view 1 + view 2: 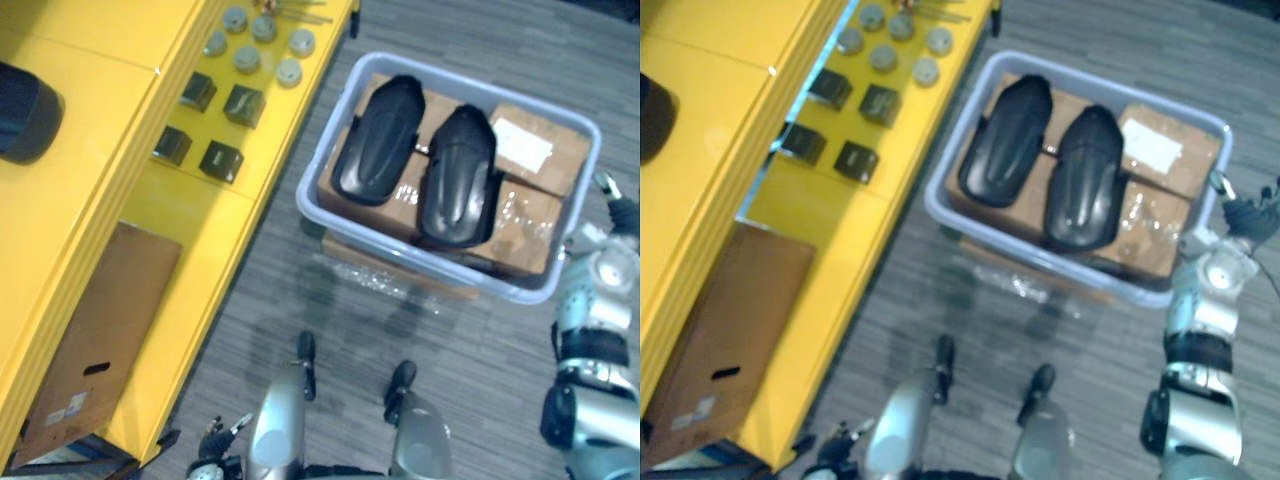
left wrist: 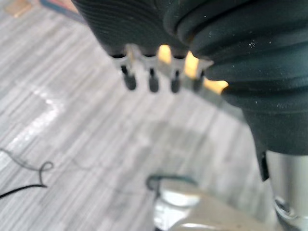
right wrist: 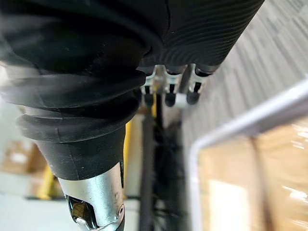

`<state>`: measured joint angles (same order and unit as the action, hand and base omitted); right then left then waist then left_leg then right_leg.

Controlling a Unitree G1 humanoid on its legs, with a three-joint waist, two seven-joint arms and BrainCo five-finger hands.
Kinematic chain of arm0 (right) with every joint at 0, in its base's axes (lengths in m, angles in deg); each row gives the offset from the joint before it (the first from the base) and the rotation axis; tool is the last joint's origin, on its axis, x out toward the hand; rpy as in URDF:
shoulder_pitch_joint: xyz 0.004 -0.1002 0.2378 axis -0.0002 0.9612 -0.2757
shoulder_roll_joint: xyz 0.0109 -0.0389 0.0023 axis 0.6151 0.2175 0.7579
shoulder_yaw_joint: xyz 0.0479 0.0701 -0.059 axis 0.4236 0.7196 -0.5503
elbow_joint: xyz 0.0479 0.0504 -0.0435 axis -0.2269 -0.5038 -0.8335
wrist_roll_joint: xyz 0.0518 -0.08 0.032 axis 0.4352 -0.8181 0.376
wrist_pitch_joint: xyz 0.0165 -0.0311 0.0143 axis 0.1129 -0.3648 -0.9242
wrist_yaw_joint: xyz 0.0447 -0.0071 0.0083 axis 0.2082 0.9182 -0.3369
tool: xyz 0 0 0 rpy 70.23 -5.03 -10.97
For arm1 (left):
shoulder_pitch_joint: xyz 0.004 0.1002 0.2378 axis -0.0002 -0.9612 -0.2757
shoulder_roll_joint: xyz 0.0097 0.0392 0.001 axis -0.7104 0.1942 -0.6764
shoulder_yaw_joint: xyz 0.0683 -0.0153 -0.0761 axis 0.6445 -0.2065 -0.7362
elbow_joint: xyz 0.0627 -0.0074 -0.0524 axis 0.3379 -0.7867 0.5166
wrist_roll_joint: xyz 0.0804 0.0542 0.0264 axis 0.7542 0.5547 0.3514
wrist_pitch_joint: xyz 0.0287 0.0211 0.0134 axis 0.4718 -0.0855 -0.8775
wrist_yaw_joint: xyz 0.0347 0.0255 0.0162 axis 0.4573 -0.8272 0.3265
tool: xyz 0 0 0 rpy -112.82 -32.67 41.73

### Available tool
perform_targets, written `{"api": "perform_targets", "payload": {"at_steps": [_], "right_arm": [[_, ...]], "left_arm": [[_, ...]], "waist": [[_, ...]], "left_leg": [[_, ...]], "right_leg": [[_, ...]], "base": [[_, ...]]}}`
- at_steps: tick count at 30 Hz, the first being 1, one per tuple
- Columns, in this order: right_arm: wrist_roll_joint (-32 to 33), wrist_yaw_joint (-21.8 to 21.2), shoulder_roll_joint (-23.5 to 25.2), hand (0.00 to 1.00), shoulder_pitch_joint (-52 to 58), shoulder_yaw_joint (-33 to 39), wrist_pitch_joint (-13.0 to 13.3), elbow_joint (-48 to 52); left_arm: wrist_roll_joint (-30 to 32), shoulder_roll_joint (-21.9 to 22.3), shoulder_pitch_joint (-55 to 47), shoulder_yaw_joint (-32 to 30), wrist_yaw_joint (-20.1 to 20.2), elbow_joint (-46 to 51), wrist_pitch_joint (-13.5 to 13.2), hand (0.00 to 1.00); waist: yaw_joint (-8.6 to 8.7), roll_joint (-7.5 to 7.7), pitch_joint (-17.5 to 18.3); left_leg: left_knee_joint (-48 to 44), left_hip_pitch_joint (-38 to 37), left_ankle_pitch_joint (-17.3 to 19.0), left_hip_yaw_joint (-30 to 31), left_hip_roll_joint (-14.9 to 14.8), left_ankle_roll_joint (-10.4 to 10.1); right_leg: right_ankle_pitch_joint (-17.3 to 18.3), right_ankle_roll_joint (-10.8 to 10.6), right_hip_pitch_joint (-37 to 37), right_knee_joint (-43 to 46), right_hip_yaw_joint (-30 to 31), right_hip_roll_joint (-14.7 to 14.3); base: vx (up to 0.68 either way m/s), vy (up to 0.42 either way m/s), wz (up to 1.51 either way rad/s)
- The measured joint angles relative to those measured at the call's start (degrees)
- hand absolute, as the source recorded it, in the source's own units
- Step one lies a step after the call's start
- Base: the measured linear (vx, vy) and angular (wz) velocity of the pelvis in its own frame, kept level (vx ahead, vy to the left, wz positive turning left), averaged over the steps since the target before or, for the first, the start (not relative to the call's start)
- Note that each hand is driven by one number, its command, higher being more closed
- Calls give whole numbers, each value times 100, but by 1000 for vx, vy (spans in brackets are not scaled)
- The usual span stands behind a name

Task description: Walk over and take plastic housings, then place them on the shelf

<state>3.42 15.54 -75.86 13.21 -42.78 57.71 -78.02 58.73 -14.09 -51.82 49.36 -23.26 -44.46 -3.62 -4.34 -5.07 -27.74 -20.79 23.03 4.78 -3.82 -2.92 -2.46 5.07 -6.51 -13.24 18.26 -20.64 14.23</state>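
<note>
In a grey bin (image 1: 470, 86), glossy black domed housings (image 1: 380, 140); left hand (image 2: 152, 81), right hand (image 3: 169, 94) slack.

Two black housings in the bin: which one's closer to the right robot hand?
The right-side housing, lying on the side where the right robot hand is. The other housing lies beside it, nearer the yellow shelf.

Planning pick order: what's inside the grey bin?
A black plastic housing and a second housing lie side by side on cardboard boxes that fill the bin. The bin floor and the boxes' contents are covered.
</note>
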Motion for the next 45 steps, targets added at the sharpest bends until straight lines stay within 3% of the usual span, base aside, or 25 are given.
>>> {"api": "perform_targets", "payload": {"at_steps": [5,10,12,21,26,27,31,34,42,45], "right_arm": [[-4,-202,-402,0,-495,-382,-238,-581],[-12,-370,-617,0,-858,-733,-499,-951],[-12,-382,-828,0,-1023,-854,-635,-1067],[-189,-617,-885,0,-1386,-1231,-1019,-1395],[-405,-608,-1113,0,-1665,-1439,-1418,-1620],[-414,-608,-1126,100,-1711,-1474,-1462,-1652],[-663,-611,-1297,100,-1881,-1587,-1664,-1779],[-979,-642,-1566,100,-1884,-1698,-1987,-1966],[-2250,-885,-1799,100,-2007,-1968,-2508,-2202],[-2759,-976,-1777,100,-2037,-2207,-2754,-2242]], "left_arm": [[-179,3,99,177,46,-95,-33,0],[-218,2,186,254,156,-220,-113,0],[-217,7,318,443,151,-275,-155,0],[-413,1,408,680,141,-312,-303,0],[-626,-11,523,894,151,-373,-320,0],[-668,-9,523,897,159,-387,-331,0],[-858,-48,571,1116,203,-434,-387,0],[-900,-39,635,1134,205,-440,-393,0],[-1072,-45,714,1506,204,-436,-466,0],[-1068,-22,714,1574,207,-386,-619,0]], "waist": [[-85,-138,-63],[-165,-176,-75],[-214,-341,-153],[-320,-465,-173],[-438,-582,-158],[-441,-588,-154],[-484,-618,-135],[-600,-662,-105],[-740,-895,58],[-762,-964,107]], "left_leg": [[-175,240,-2,30,7,9],[-289,478,-44,97,40,55],[-363,528,-48,150,78,72],[-390,714,-86,81,62,103],[-392,743,-85,72,55,102],[-397,762,-85,73,55,102],[-482,934,-84,104,60,103],[-524,977,-81,114,82,105],[-462,1103,-142,212,133,94],[-451,1104,-158,219,142,91]], "right_leg": [[85,-19,-261,275,16,79],[125,-11,-483,470,-8,138],[152,-9,-486,559,-64,191],[165,-15,-769,669,39,212],[167,-12,-819,678,36,207],[169,-9,-840,680,35,208],[184,5,-997,801,21,237],[220,9,-1053,859,15,279],[330,25,-1191,1026,-109,364],[332,23,-1190,1022,-117,368]], "base": [[-50,5,4],[-40,17,8],[-51,32,15],[-16,10,-3],[13,2,-1],[0,0,0],[0,6,2],[-21,12,5],[-8,-13,7],[44,-6,4]]}}
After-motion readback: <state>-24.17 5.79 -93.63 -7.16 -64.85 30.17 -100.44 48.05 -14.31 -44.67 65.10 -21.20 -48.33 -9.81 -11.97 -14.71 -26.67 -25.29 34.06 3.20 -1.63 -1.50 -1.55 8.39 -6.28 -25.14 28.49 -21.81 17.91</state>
